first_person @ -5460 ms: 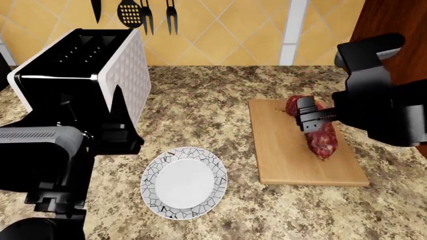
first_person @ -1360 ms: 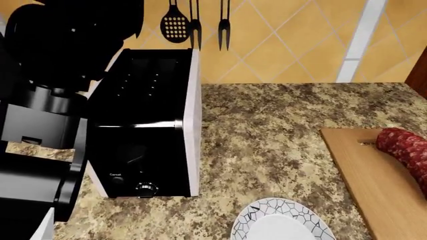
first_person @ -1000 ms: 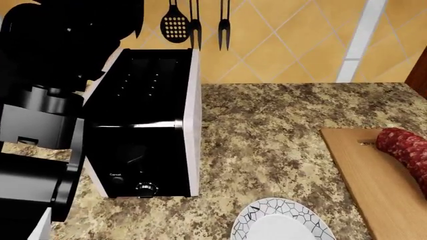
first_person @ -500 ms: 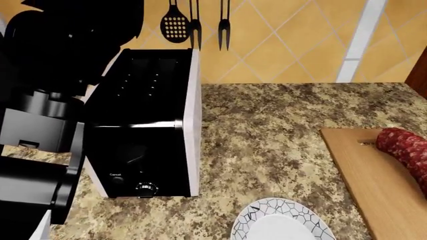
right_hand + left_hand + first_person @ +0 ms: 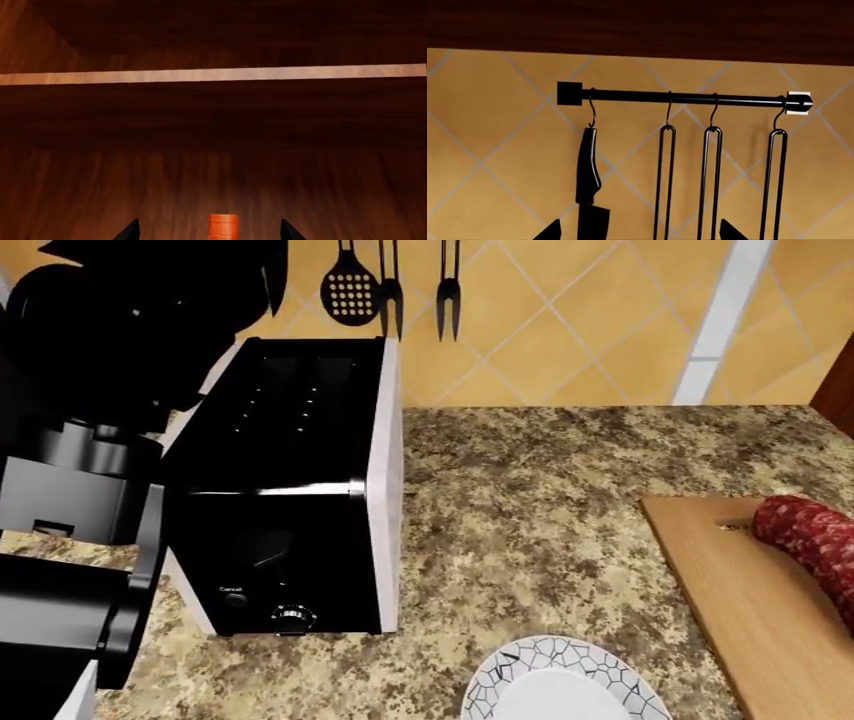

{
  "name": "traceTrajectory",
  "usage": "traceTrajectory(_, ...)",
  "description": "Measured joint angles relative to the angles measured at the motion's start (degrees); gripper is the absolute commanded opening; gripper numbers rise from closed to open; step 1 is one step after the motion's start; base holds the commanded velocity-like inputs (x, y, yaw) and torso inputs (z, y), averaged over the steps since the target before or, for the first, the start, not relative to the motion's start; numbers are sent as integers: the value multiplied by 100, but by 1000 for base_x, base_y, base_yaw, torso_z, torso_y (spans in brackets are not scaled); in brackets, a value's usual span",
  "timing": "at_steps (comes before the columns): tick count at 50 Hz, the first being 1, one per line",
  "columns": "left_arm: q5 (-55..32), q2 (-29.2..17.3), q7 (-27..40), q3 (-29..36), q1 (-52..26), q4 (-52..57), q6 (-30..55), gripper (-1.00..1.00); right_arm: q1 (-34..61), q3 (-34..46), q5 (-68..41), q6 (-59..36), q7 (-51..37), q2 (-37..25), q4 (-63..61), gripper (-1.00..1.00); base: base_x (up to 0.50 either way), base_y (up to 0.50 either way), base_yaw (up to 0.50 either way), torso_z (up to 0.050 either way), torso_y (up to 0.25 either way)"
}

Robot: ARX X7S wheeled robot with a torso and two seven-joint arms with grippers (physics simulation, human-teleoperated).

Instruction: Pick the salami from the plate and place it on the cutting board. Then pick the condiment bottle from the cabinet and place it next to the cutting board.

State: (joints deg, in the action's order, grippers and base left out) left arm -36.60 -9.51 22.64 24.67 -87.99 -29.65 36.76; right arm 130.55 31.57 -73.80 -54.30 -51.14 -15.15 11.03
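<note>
The right end effector stood spread, its two dark fingertips showing at the bottom of the right wrist frame on either side of the condiment bottle, whose orange-red cap rose between them at the bottom center without visible contact; whether the tips reached it could not be told. Behind the bottle ran the dark wooden cabinet interior, a pale shelf edge crossing the upper third of the frame. The left end effector was likewise spread and held nothing, its tips at the bottom edge of the left wrist frame before a black rail hung with a knife and long-handled utensils against the yellow tiled wall. In the head frame, the salami lay on the cutting board at the right edge, while the plate sat bare at the bottom center on the speckled granite desk. A black-and-white toaster stood at center left, with the left arm filling the left side of the frame.
</note>
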Motion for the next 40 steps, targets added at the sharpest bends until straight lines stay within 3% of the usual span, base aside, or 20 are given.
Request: traceTrajectory(40,-3,-72,-77,90,73,-189,-154,100,-904,213,235,182,560,39,962,100,0,0,0,0,0)
